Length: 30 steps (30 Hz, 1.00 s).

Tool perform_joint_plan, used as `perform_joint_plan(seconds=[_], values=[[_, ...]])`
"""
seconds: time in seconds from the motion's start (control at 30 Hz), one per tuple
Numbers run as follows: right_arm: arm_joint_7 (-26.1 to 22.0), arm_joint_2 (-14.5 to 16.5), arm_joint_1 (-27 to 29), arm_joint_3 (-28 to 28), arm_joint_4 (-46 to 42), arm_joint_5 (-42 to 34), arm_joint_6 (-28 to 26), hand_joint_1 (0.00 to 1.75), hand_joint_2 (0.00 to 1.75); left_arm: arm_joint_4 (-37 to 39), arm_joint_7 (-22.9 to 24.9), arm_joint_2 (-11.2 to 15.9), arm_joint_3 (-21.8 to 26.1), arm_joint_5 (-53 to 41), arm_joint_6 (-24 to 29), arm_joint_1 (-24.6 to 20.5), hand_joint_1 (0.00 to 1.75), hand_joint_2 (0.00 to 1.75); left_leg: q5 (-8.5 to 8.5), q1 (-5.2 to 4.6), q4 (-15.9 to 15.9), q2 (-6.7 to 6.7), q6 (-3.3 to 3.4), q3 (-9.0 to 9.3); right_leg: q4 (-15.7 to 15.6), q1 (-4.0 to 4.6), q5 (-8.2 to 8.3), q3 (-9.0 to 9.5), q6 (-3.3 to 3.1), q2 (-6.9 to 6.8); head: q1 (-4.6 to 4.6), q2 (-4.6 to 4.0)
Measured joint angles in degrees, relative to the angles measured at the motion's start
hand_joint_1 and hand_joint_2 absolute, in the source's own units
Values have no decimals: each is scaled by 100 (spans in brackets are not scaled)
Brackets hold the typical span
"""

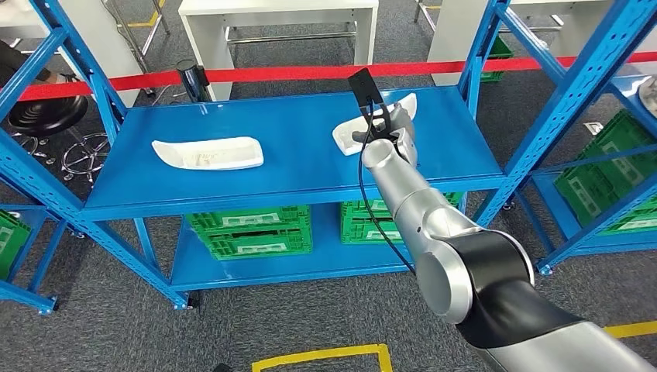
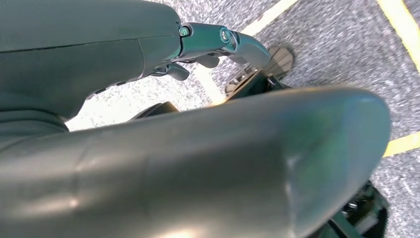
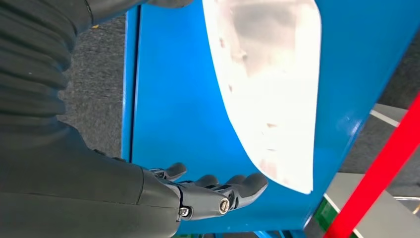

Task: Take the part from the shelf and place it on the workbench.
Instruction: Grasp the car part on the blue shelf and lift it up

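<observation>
The right hand reaches over the blue metal shelf near its right rear corner, fingers spread and holding nothing, poised just beside the near end of a white, shallow, boat-shaped plastic part; whether they touch it cannot be told. A second white boat-shaped part lies well apart toward the shelf's left side. Green plastic crates sit on the lower shelf. A red barrier tape runs behind the shelf. The left hand hangs over grey floor with yellow lines, fingers loosely curled and holding nothing.
</observation>
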Motion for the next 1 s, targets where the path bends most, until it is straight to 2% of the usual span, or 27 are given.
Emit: perform_joint_plan(seconds=[0.03,0.1,0.13,0.17,0.2,0.23,0.3,0.33,0.37,0.47,0.5,0.53,0.6,0.63,0.67,0.7,0.77,0.8,0.83,0.87,1.0], values=[[2,7,-1,-2,0,5,2,0,175,-1,-1,3,1,0,0,-2,0,0,-129,10,286,6,-24,-144,-10,-7,-8,28,-28,-2,-9,0],[16,12,12,-4,0,11,8,0,175,1,-1,5,3,0,0,5,0,0,-398,19,1023,10,-57,-549,-3,-5,-39,54,-59,-1,-18,0],[26,13,26,-5,1,11,10,0,175,1,0,7,4,0,0,15,0,0,-430,21,1266,11,-65,-710,4,-3,-55,63,-64,0,-19,0],[35,14,38,-7,1,11,10,0,175,1,1,7,5,0,0,25,0,0,-359,22,1316,11,-65,-779,14,-2,-74,73,-63,2,-19,0],[40,14,46,-9,1,11,10,0,175,1,1,7,8,0,0,31,0,0,-181,22,1131,13,-57,-729,26,-3,-96,89,-54,4,-19,0],[43,14,49,-11,1,13,10,0,175,1,2,9,11,0,0,34,0,0,57,23,766,15,-41,-581,37,-3,-123,112,-41,6,-19,0],[44,13,47,-16,1,18,9,0,175,1,2,17,20,0,0,29,0,0,341,9,54,15,4,-241,58,12,-176,144,3,10,-19,0],[45,11,46,-18,1,21,8,0,175,1,2,20,26,0,0,29,0,0,376,1,-140,15,30,-141,60,20,-190,150,31,12,-16,0],[47,9,47,-20,1,25,6,0,175,1,3,21,32,-2,0,29,0,0,344,-11,-200,13,58,-103,53,26,-196,151,61,12,-15,0],[50,-4,59,-27,-1,33,-3,0,175,-2,3,26,42,-14,0,32,0,0,343,-2,-264,9,160,-56,62,17,-236,154,164,6,-12,0],[48,-14,55,-31,-2,37,-5,0,175,-4,3,25,43,-17,0,28,0,0,345,8,-288,9,193,-32,178,14,-304,102,196,1,-6,0],[46,-23,50,-35,-2,40,-7,0,175,-5,2,20,44,-17,0,25,0,0,342,17,-305,9,220,-12,403,9,-414,-12,220,-3,-1,0],[45,-40,58,-41,3,45,-8,0,175,-4,2,8,45,-19,0,25,0,0,320,14,-306,10,258,1,1107,7,-684,-399,248,-6,8,0],[49,-51,81,-44,9,44,-7,0,175,-3,3,4,45,-19,0,30,0,0,308,13,-300,9,267,6,1405,5,-752,-587,253,-6,8,0],[53,-62,107,-45,15,44,-7,0,175,-2,4,2,45,-20,0,35,0,0,294,12,-292,9,272,11,1539,3,-723,-699,254,-7,9,0],[57,-73,127,-46,19,44,-8,0,175,-1,5,2,45,-22,0,37,0,0,278,13,-278,7,269,17,1459,0,-594,-707,249,-7,10,0],[58,-88,134,-48,22,45,-13,0,175,-2,6,-1,45,-27,0,36,0,0,233,13,-238,6,243,34,762,-2,-188,-431,224,-13,12,0],[57,-93,129,-48,23,45,-13,0,175,-3,7,-3,45,-29,0,32,0,0,211,5,-221,5,219,37,419,11,-58,-273,207,-15,13,0],[54,-96,128,-48,24,46,-13,0,175,-3,9,-4,45,-30,0,27,0,0,193,-4,-211,3,191,40,179,18,11,-158,181,-14,11,0],[52,-96,130,-48,25,46,-11,0,175,-3,11,-4,45,-31,0,24,0,0,179,-11,-211,3,160,42,84,28,3,-109,153,-12,10,0],[50,-108,138,-50,25,55,-15,0,175,-5,7,2,53,-26,0,25,0,0,81,-10,-131,11,24,35,34,16,-13,-39,16,5,-1,0]])
